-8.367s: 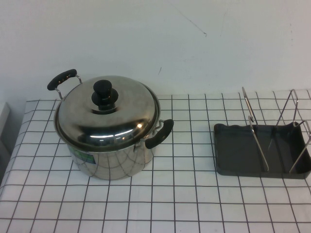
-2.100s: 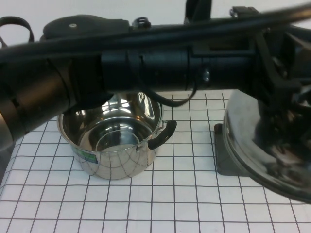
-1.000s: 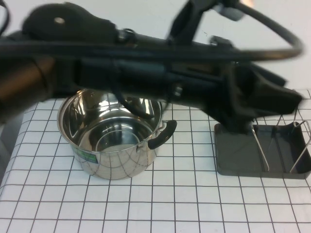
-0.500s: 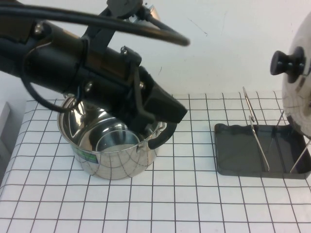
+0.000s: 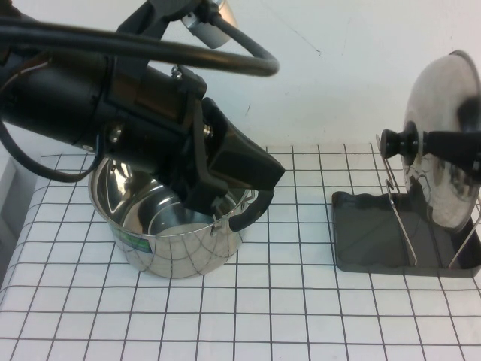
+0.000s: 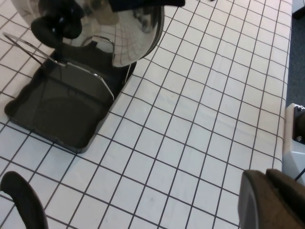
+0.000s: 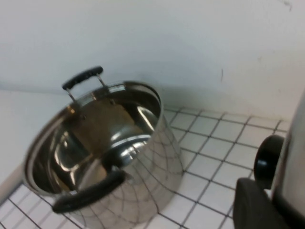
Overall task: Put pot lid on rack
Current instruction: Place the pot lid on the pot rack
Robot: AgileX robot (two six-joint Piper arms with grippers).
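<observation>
The pot lid [image 5: 443,90] is held on edge at the right, its lower rim still above the dark grey rack [image 5: 368,241]. Its black knob [image 5: 397,143] faces left. My right gripper [image 5: 430,143] reaches in from the right edge and is shut on the lid, one finger across its face. In the right wrist view the lid [image 7: 298,157] sits in my right gripper [image 7: 279,200]. My left gripper [image 5: 267,174] is shut and empty above the open pot [image 5: 173,241]. The left wrist view shows the rack [image 6: 52,114], the lid [image 6: 133,33] and my left gripper [image 6: 274,200].
The deep steel pot with black side handles [image 7: 109,152] stands at the left on the white grid-patterned cloth [image 5: 301,301]. A white wall runs behind the table. The left arm's bulk hangs over the pot and hides its far rim.
The lid has come off the pot and over to above the rack, now upright with its knob facing left. The left arm has moved up and over the pot.
</observation>
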